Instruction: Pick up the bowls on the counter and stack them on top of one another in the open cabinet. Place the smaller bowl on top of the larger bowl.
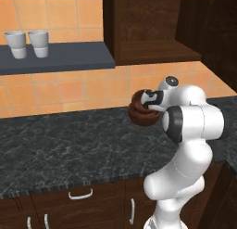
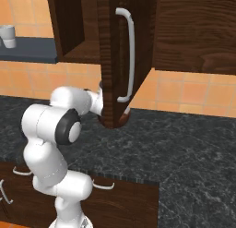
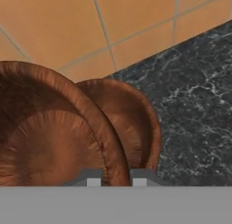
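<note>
Two reddish-brown bowls are close together by the tiled back wall, one on the dark counter (image 1: 69,144) and the other held just above it. In the hand view the nearer, wider-looking smaller bowl (image 3: 50,141) is at the left, and its rim runs between my fingertips (image 3: 93,180). My gripper (image 3: 115,178) is shut on that rim. The larger bowl (image 3: 133,121) lies beyond and below it. From the left base view my gripper (image 1: 149,103) is at the smaller bowl (image 1: 143,117), with the larger bowl (image 1: 137,99) beneath. The open cabinet (image 1: 157,49) hangs above them.
The cabinet's open door (image 2: 124,61), with its silver handle, hangs in front of my hand in the right base view; a sliver of bowl (image 2: 121,124) shows under it. Two white cups (image 1: 28,43) stand on the blue-grey shelf (image 1: 69,60) at the left.
</note>
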